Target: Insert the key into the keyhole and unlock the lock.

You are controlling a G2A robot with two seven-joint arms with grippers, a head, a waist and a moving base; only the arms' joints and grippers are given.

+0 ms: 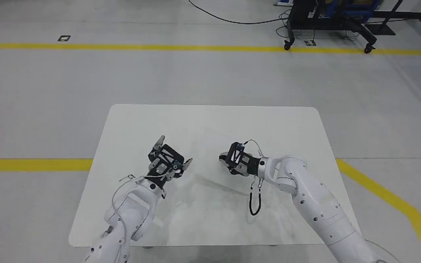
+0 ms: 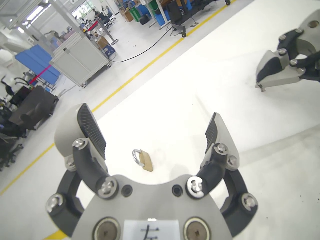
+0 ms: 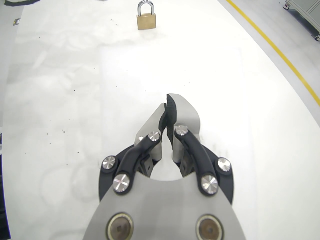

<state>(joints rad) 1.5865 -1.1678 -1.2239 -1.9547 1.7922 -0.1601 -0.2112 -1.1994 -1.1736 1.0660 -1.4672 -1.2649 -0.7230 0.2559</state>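
A brass padlock [image 3: 146, 21] with a squarish body and a curved, shiny steel shackle is seen resting on the smooth white, round-cornered table [image 1: 217, 121], close by the left gripper [image 2: 150, 116], whose ribbed black pads [image 2: 87, 123] are spread wide apart. The right gripper [image 3: 168, 101] is held well apart from the padlock, its jaws pressed together; whether a key is pinched between them cannot be told.

Left arm [image 1: 131, 214], right arm [image 1: 309, 191]: shells were glossy white, wrists black. A black cable [image 1: 255, 197] hung in a loop at the right forearm. Left end effector [image 2: 150, 112], right end effector [image 3: 168, 103]: plates were grey metal, linkages black, screws silver, pads [image 2: 91, 128] ribbed black. A white label [image 2: 151, 228] marked the left plate.
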